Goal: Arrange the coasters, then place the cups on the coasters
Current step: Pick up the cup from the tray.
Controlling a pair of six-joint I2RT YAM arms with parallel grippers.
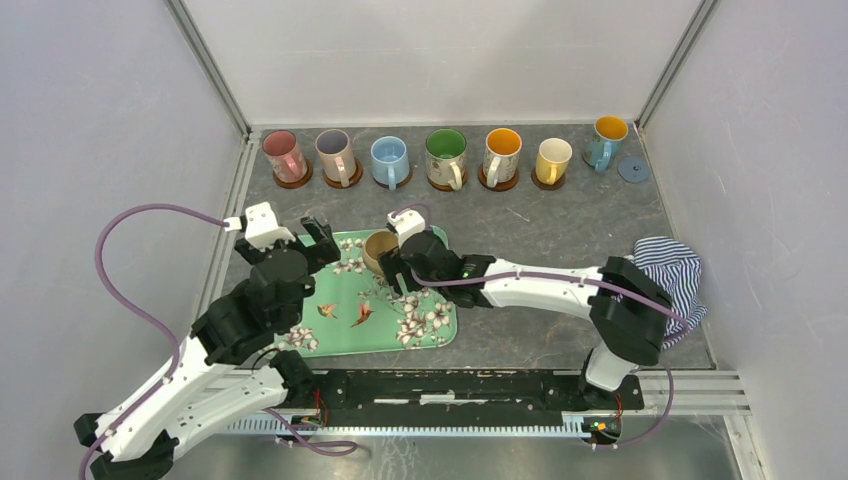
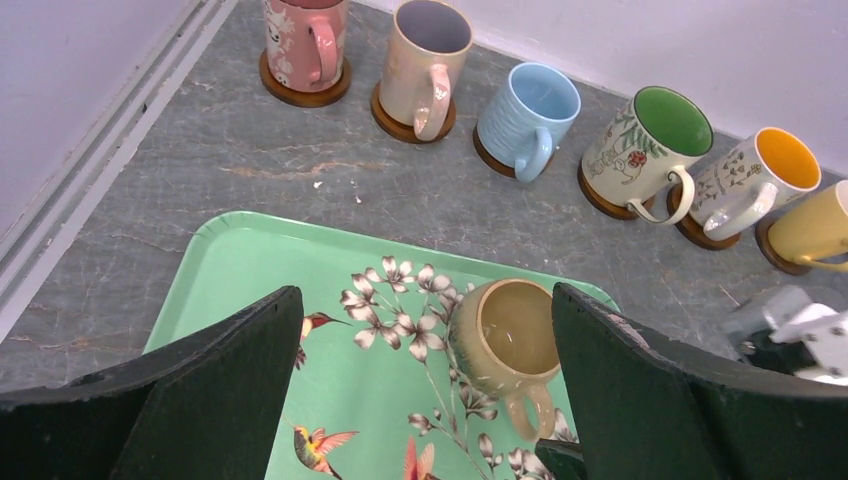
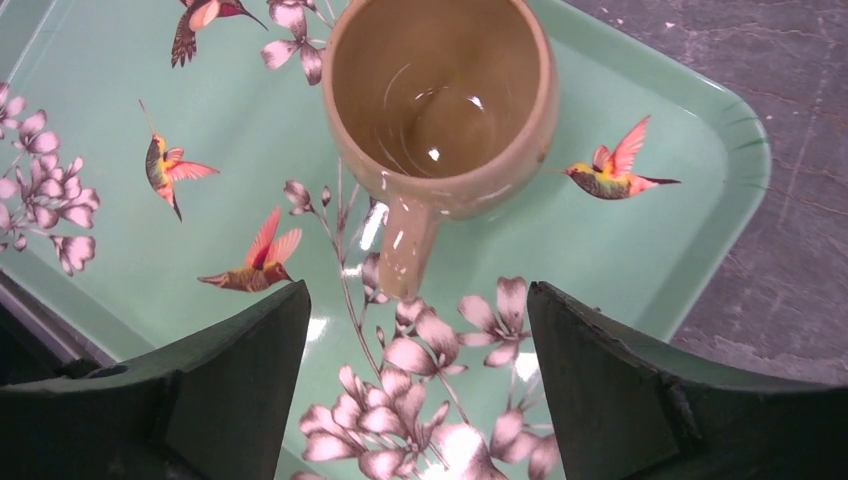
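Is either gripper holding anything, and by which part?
Nothing: left gripper and right gripper are open; the tan mug stands untouched, its handle toward the right one.

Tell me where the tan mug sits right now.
Top view: the tan mug stands upright at the far edge of the green floral tray, left of centre, its handle pointing at the open right hand.

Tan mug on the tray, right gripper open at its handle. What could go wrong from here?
1. The handle points into the open right gripper; gripped only by that thin handle, the tan mug might swing or slip.
2. The left gripper hangs open over the tray beside the mug, so the arms could clash.
3. The only bare coaster lies close beside the end mug; a bump seems possible.
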